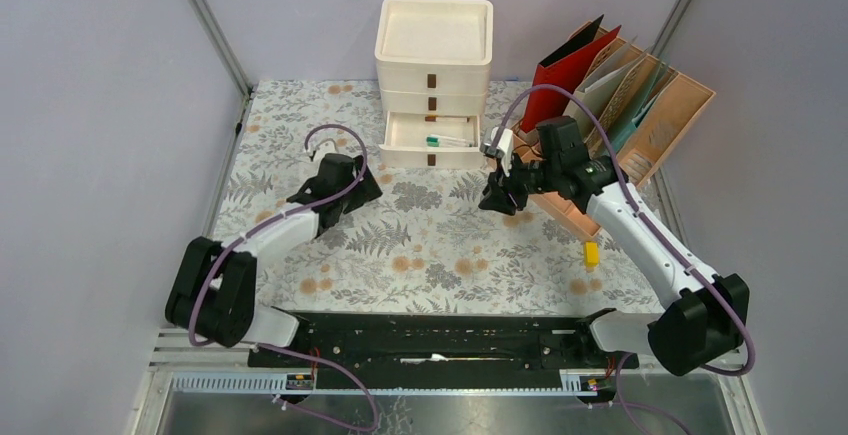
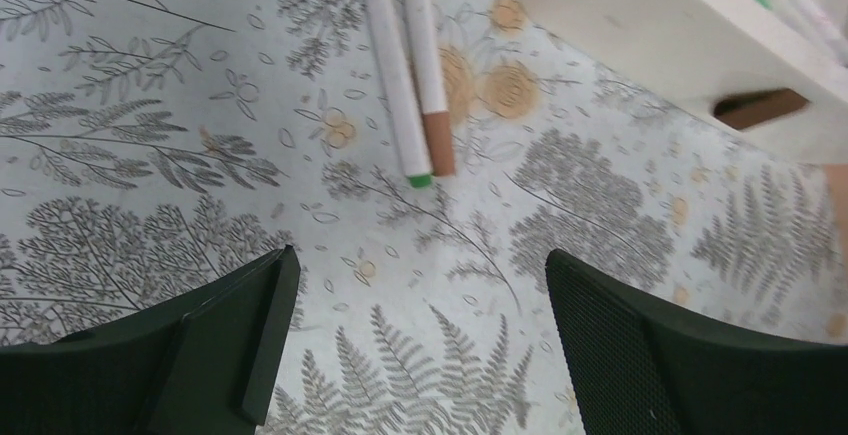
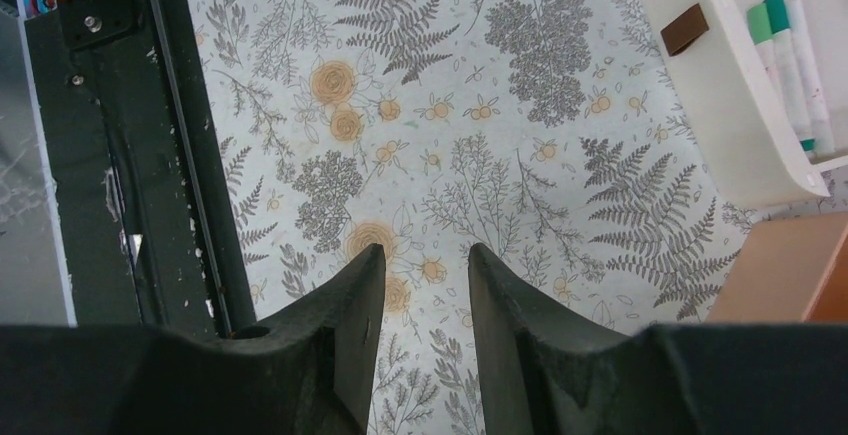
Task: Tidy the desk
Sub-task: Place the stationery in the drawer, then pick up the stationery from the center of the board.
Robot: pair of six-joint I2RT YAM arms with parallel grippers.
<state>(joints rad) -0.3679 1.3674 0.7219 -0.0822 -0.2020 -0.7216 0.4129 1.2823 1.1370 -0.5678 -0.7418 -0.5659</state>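
Desk (image 1: pixel 450 245): left gripper (image 2: pixel 418 260) nearest two loose markers (image 2: pixel 395 85)

It spreads under both arms. The markers lie side by side just ahead of the left gripper, long axes pointing away from it, so its closing line crosses them. Its fingers gape wide, empty. The right gripper (image 3: pixel 425 250), narrowly parted and empty, hangs further off, beside the open drawer (image 1: pixel 430 140)

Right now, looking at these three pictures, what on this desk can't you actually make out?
Green-tipped white marker and brown-tipped white marker on the fern-printed desk: left wrist view, the top edge cuts off their upper ends.
Small yellow block: top view, too small to identify.
White plastic drawer unit: top view, its two upper drawers are closed, so their contents are hidden.
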